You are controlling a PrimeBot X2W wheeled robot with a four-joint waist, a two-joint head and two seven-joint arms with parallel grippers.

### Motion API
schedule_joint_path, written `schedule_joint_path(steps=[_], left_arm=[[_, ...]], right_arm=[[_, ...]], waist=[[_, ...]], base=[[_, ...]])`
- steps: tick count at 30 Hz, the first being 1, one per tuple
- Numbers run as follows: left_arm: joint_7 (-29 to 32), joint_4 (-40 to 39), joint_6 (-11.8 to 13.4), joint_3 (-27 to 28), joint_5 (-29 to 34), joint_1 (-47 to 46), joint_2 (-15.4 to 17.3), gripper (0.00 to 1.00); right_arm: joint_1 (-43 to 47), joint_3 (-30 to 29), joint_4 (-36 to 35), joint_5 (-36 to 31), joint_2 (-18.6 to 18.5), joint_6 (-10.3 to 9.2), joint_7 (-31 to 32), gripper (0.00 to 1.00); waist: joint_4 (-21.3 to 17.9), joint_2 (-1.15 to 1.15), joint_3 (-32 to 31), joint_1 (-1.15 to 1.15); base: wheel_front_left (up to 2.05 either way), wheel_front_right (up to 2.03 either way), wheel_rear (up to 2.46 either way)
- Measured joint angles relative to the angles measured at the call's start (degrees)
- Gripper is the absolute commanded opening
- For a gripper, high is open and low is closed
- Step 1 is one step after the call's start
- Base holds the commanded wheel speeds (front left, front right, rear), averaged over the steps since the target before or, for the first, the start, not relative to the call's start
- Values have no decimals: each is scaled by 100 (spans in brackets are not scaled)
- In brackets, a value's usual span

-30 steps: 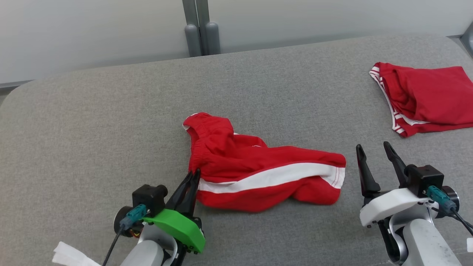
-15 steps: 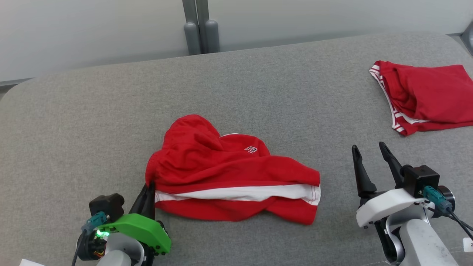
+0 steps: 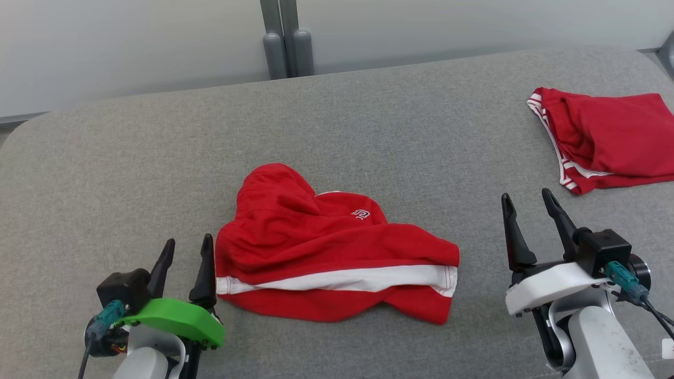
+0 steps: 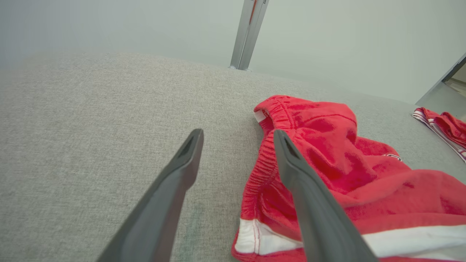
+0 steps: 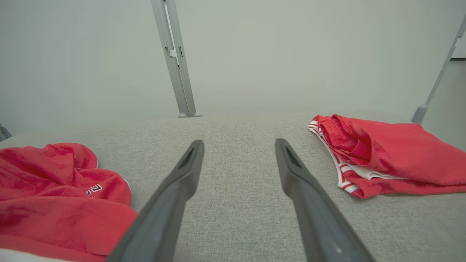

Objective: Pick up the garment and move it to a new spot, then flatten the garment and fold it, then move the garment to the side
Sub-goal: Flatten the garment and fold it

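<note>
so, the crumpled red cotton shorts w/ a white side stripe [image 3: 326, 252] lie bunched near the middle of the grey woven-fabric surface [image 3: 368, 116], w/ nothing gripping them. the left gripper [image 3: 189, 240] sits at their left edge, jaws spread and empty. the jaw nearer the shorts is right up against the gathered elastic waistband [image 4: 262, 163]; can't tell if it touches. the right gripper [image 3: 527, 196] hangs well off to the shorts' right, jaws spread too, nothing between them.

what could go wrong, imo:
- the shorts are far from flat: the legs are twisted over each other & the stripe runs under a fold. pinching the waistband here prob catches 2+ layers, so a pull would drag the whole lump instead of opening it.
- the left jaws straddle mostly bare surface. closing as they stand likely nips just a sliver of elastic, which could slip out mid-lift.
- the woven surface looks grippy, so sliding the cloth rather than lifting it may bunch it more.
- a second red garment w/ white trim [image 3: 605, 137] lies at the far right, not far from the right gripper. a reach that drifts that way could snag the wrong piece or mess it up.
</note>
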Motion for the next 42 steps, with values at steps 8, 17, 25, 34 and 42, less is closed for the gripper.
schedule_joint_path(steps=[8, 17, 25, 34, 42], left_arm=[[-24, -973, 103, 601, 588, 332, 21, 100], [-25, -1475, 63, 936, 977, 1069, -213, 100], [-25, -1525, -76, 1137, 1165, 1355, -434, 100], [-25, -1423, -229, 1298, 1360, 1395, -580, 100], [-25, -1378, -304, 1376, 1467, 1396, -660, 100]], right_arm=[[71, 151, -349, -131, 83, 0, 0, 100], [402, 285, -661, -191, 197, 0, -1, 100], [636, 279, -700, -156, 230, 0, 0, 100], [663, 320, -632, -3, 232, 0, 0, 100], [663, 359, -537, 7, 233, 0, 0, 100]], waist=[[122, 0, -159, 0], [217, 0, -464, 0], [318, 0, -597, 0], [305, 0, -645, 0], [296, 0, -651, 0]], base=[[0, 0, 0], [0, 0, 0], [0, 0, 0], [0, 0, 0], [0, 0, 0]])
